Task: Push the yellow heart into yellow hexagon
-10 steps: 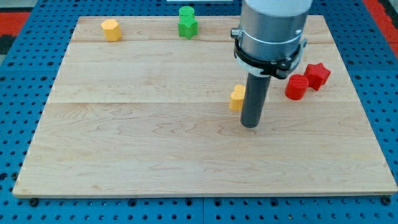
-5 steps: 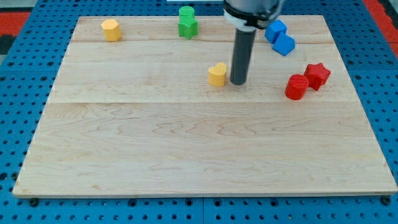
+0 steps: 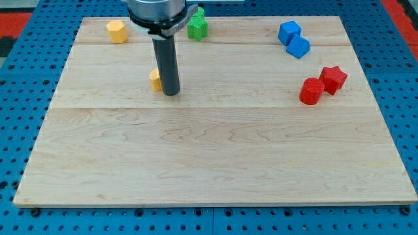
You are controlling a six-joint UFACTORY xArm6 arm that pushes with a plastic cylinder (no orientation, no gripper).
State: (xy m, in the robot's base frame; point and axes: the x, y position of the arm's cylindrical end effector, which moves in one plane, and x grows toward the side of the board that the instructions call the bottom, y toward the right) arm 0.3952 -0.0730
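Item 1, board: a pale wooden board (image 3: 215, 163) is lying across a blue pegboard table (image 3: 19, 130), its near half bare planks with visible grain.

Item 2, my tip (image 3: 171, 93): I am seeing it resting on the board left of centre. The rig carries no jaws, only this dark rod, so nothing is being gripped.

Item 3, yellow heart (image 3: 155, 79): mostly hidden behind the rod, it is showing only a small yellow sliver on the view's left side of the rod, touching or just beside it; its shape cannot be made out here.

Item 4, red cylinder (image 3: 311, 91) and red star (image 3: 334, 78): sitting together near the view's right edge.

Item 5, two blue blocks (image 3: 294, 39): sitting touching, toward the top right.

Item 6, green block (image 3: 198, 26): standing at the top, partly behind the arm's housing.

Item 7, yellow hexagon (image 3: 117, 31): sitting at the top left, well apart from the heart.

Item 8, surroundings: red flooring (image 3: 19, 16) is showing at the top corners.
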